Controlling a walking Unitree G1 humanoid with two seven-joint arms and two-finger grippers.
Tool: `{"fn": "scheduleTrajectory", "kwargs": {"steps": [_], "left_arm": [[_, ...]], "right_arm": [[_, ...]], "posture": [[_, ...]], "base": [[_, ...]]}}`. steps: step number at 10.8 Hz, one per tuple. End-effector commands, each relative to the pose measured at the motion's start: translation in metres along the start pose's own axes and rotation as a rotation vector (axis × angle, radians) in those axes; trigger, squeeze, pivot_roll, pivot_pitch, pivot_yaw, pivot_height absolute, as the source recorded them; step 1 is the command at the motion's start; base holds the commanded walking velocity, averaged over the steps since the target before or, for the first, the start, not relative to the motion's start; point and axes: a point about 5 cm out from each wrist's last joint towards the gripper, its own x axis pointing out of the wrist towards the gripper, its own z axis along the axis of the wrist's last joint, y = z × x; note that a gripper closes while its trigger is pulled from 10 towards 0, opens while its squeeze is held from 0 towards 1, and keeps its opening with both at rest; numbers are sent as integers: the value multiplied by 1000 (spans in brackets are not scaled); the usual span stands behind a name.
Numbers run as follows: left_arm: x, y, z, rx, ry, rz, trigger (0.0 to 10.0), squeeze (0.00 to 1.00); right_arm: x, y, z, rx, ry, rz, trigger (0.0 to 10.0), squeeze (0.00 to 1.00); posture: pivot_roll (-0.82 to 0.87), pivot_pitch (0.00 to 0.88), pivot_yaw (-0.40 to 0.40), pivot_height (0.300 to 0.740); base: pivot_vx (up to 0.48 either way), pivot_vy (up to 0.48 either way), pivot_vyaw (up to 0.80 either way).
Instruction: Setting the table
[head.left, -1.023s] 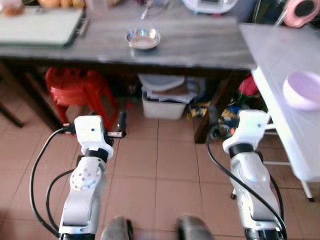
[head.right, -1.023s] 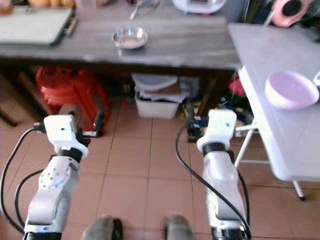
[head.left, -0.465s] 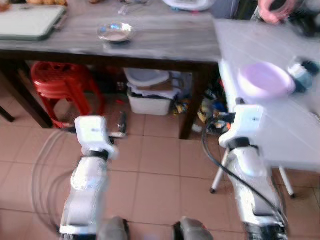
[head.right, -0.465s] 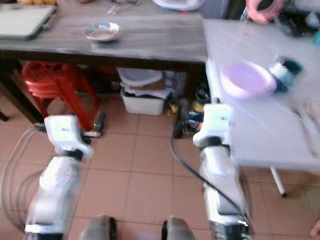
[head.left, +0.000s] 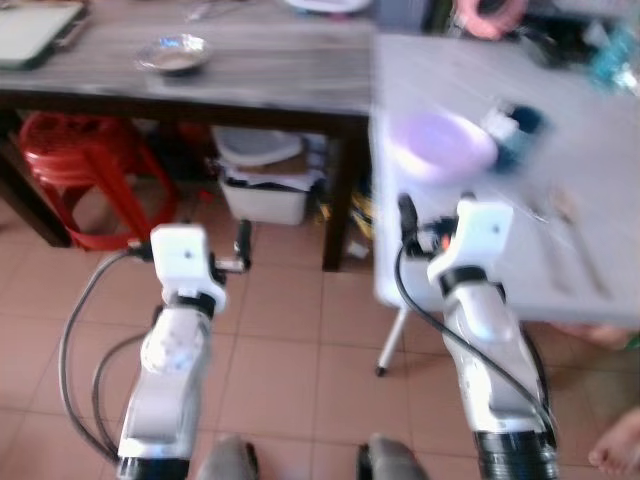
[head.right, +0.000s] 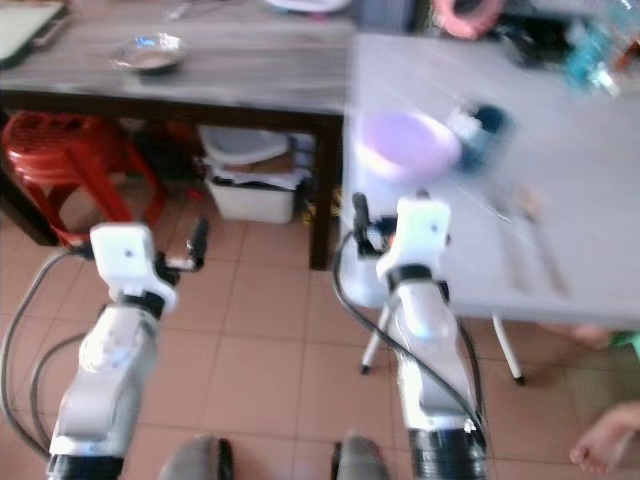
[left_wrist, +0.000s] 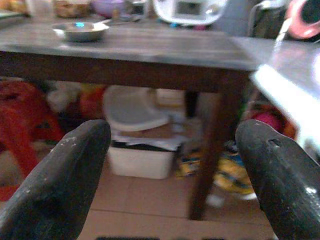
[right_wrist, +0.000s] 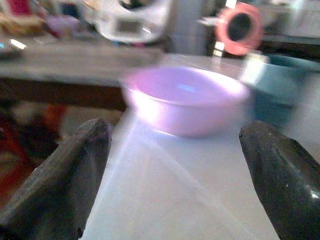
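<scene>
While the head views blur, the right gripper (right_wrist: 175, 150), fingers spread wide and holding nothing, hovers at the edge of a white folding table (head.left: 600, 200) facing a shallow lilac plastic bowl (head.left: 440, 143) resting there. The left gripper (left_wrist: 170, 175), likewise spread and unladen, points toward a dark wooden table (head.left: 250, 85) bearing a small steel dish (head.left: 172, 54).

A lilac bowl (head.left: 440, 145) sits on the pale grey table (head.left: 600, 190), beside a teal cup (right_wrist: 280, 87). The other table (head.left: 250, 80) is dark streaked wood; below it stand red stools (head.left: 75, 170) on terracotta floor tiles (head.left: 300, 340).
</scene>
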Motion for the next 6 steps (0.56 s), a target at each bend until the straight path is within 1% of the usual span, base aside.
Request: {"fn": "scheduleTrajectory", "kwargs": {"steps": [1,2,3,4,5,6], "left_arm": [[2,4,6,28,-18,18,10000,0],[1,4,7,26,-18,28,10000,0],[-3,5,2,-20,3,35,10000,0],[-6,4,-3,-43,29,25,10000,0],[-8,3,-3,-37,42,13,10000,0],[-11,3,-6,-46,97,27,10000,0]], "right_arm": [[1,-3,2,-5,-6,-23,10000,0],[-2,-4,0,-3,2,-32,10000,0],[-5,-5,-3,5,17,-39,10000,0],[-5,-4,-4,-4,16,-32,10000,0],[-6,-6,-3,-3,14,-39,10000,0],[-8,-6,-6,12,32,-40,10000,0]], "posture": [[-5,155,-2,740],[-6,168,-3,740],[-9,168,-4,740],[-12,170,-5,740],[-13,170,-8,740],[-9,171,-10,740]], "base": [[0,-345,0],[0,0,0],[0,0,0],[0,0,0],[0,0,0],[0,0,0]]}}
